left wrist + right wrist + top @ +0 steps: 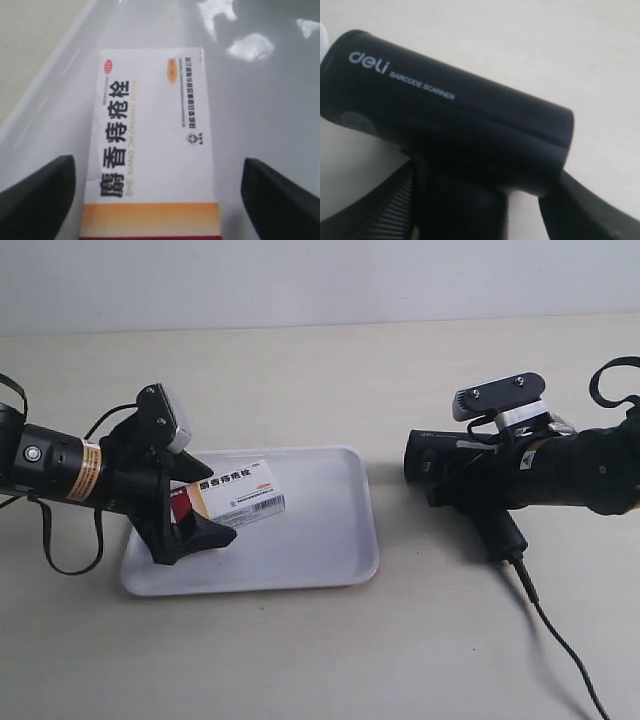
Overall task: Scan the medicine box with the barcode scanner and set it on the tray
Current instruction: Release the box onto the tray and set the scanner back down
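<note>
Medicine box (240,494) sits over the white tray (330,550), at the tray's side nearest the arm at the exterior view's left, with its red and orange end toward that arm and its barcode edge facing the camera. In the left wrist view the left pincer (157,197) is spread wide, its two black fingers (37,195) standing well apart from the carton's long edges, not touching it; the carton (150,145) lies flat on the tray's glossy floor (260,100). The barcode scanner (465,475) is off the tray, well apart from it, over the beige tabletop (300,660), its head pointing toward the tray and its thin black cable (560,640) trailing away. The right pincer (480,210) is open around the scanner's handle below the head.
</note>
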### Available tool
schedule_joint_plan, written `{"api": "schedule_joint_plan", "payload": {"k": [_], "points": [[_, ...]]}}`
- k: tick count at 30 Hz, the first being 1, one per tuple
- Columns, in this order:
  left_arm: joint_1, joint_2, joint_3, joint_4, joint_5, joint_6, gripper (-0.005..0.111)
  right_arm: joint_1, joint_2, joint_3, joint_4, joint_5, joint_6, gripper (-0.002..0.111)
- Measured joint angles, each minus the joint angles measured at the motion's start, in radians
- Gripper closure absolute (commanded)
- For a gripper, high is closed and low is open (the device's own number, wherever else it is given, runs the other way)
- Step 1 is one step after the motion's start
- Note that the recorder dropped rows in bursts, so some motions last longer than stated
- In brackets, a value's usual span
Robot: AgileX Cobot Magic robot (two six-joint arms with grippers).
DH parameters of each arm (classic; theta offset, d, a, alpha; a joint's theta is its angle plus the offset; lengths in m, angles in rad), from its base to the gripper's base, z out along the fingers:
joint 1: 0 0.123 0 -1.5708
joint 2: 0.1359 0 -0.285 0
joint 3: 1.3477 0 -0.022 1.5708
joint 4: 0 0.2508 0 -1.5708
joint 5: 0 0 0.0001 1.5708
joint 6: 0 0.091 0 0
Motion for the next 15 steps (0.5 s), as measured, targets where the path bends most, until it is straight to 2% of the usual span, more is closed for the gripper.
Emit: {"api": "schedule_joint_plan", "payload": {"k": [3,5,8,10,11,12,13,14,15], "points": [[0.0,-0.025,0.0,0.007,-0.016,-0.009,0.001,0.0,0.0,0.0,0.0,0.0,0.029,0.026],[0.0,-0.062,0.0,0.02,-0.035,-0.032,0.002,0.0,-0.003,0.0,0.0,0.007,0.053,0.021],[0.0,-0.182,0.0,0.091,-0.048,-0.154,0.004,0.0,-0.088,0.0,0.0,0.085,0.065,0.02],[0.0,-0.303,0.0,0.187,-0.057,-0.308,0.021,0.0,-0.247,0.0,0.0,0.202,0.067,0.027],[0.0,-0.35,0.0,0.207,-0.068,-0.365,0.045,0.0,-0.314,0.0,0.0,0.251,0.067,0.041],[0.0,-0.446,0.006,0.226,-0.106,-0.445,0.057,0.0,-0.458,0.0,0.0,0.347,0.067,0.051],[0.0,-0.485,0.013,0.228,-0.127,-0.473,0.091,0.0,-0.519,0.0,0.0,0.385,0.067,0.074],[0.0,-0.577,0.043,0.233,-0.161,-0.519,0.105,0.0,-0.669,0.008,0.0,0.446,0.067,0.092],[0.0,-0.651,0.077,0.24,-0.174,-0.537,0.104,0.0,-0.8,0.038,0.0,0.464,0.067,0.104]]}}
